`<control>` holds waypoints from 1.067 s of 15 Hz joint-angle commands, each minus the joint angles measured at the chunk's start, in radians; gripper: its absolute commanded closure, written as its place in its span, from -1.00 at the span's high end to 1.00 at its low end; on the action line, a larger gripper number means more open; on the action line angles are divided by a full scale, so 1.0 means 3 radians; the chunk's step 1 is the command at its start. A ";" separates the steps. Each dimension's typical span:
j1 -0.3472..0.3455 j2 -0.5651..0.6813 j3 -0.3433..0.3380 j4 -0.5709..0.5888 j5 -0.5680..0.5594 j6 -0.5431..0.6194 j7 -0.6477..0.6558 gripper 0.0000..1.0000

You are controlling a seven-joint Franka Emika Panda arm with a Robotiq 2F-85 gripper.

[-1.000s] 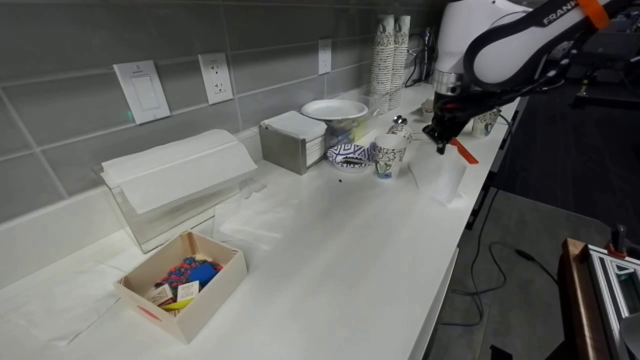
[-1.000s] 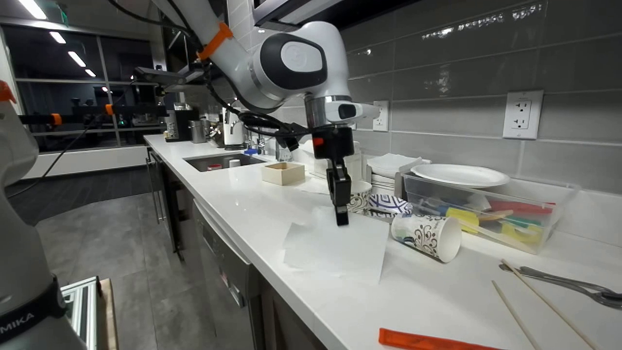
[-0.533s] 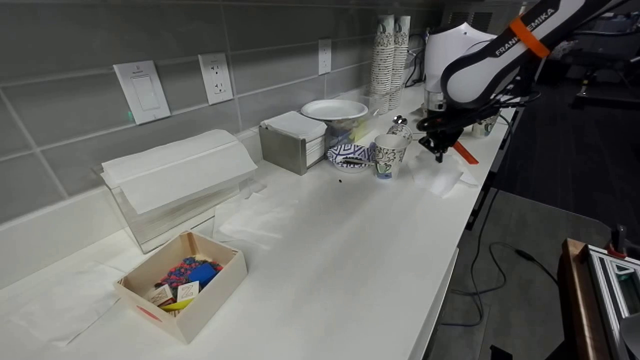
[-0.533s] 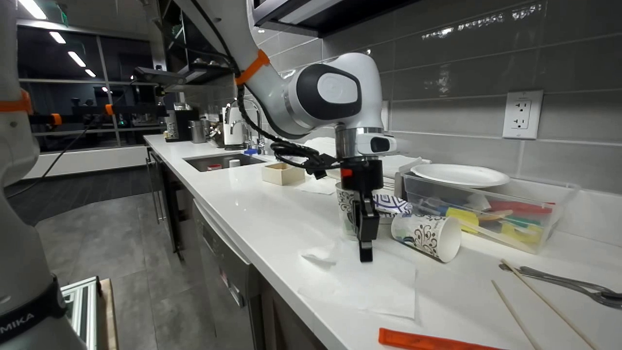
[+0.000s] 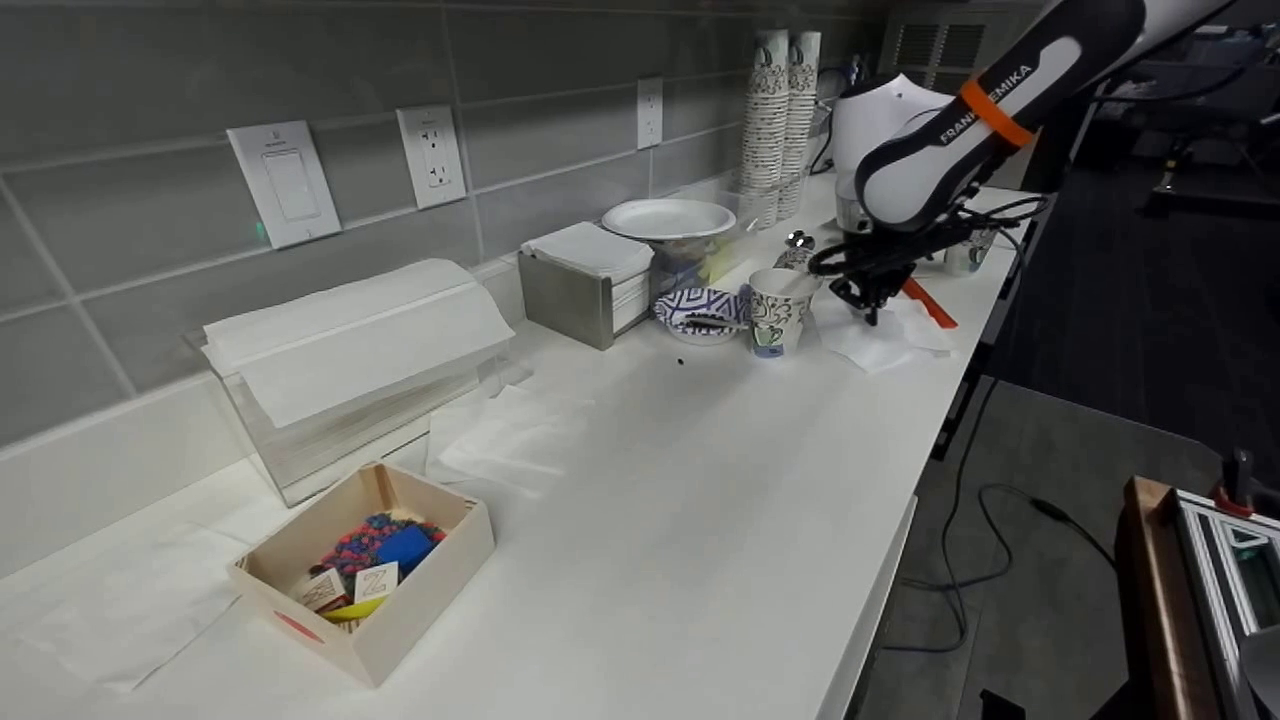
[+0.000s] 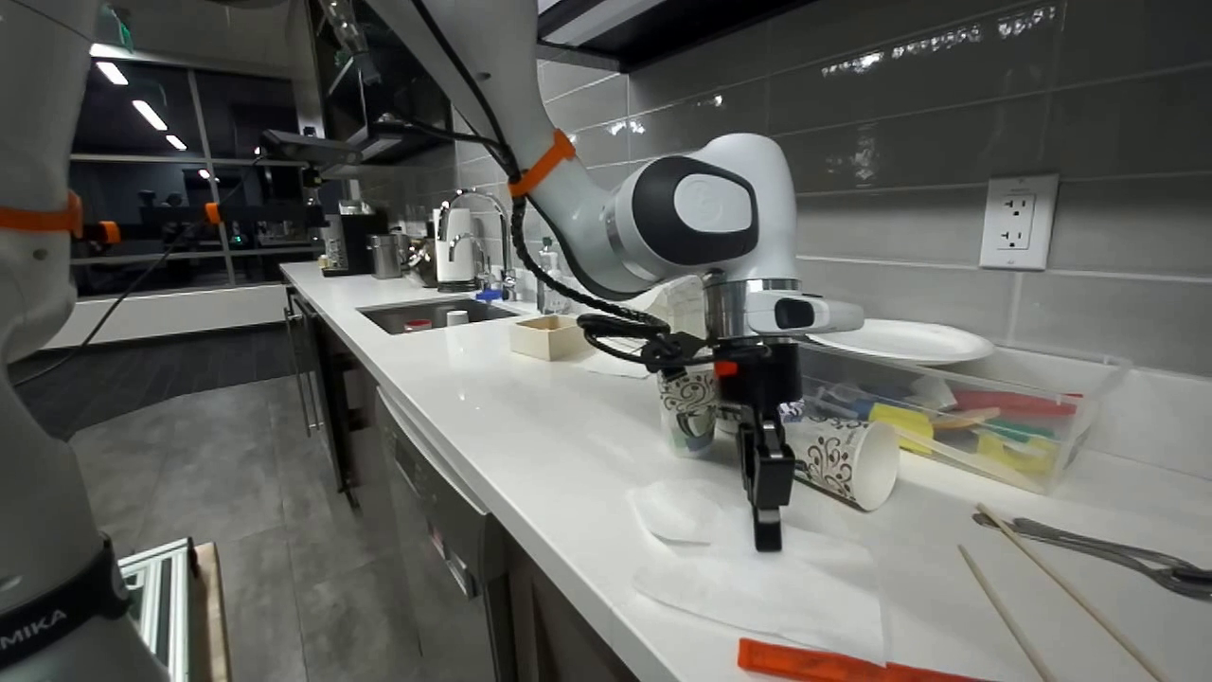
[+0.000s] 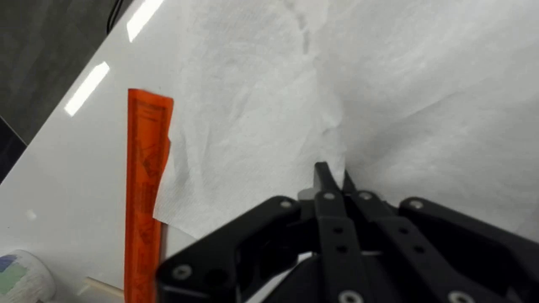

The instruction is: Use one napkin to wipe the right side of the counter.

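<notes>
Across the near part of a white surface, in an exterior view, a white napkin spreads beneath the black pincer, whose clenched tips hold it. The napkin's near corner overlaps an orange strip; right of the pincer, a paper cup lies sideways.

The counter, sink, faucet and stacked paper cups show a kitchen.

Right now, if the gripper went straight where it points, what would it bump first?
Straight down, the gripper would probably meet the napkin it pinches, spread below, then the counter; any gap is unclear.
</notes>
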State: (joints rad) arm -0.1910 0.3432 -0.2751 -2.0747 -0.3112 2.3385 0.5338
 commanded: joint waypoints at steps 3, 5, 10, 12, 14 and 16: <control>0.0051 0.0459 -0.0107 0.0499 0.0221 0.0013 0.0276 -0.99; 0.0027 0.0495 -0.0057 0.0558 0.0341 -0.0018 0.0206 -0.99; -0.0010 0.0405 0.0038 0.0500 0.0417 -0.0354 -0.0525 -0.99; 0.0026 0.0444 -0.0034 0.0546 0.0229 -0.0502 -0.0640 -0.99; 0.0018 0.0493 -0.0084 0.0604 0.0048 -0.0673 -0.0792 -0.99; 0.0036 0.0595 -0.0173 0.0674 -0.0188 -0.0717 -0.0682 -0.99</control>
State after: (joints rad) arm -0.1878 0.4471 -0.2907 -1.9082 -0.2924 2.1537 0.3272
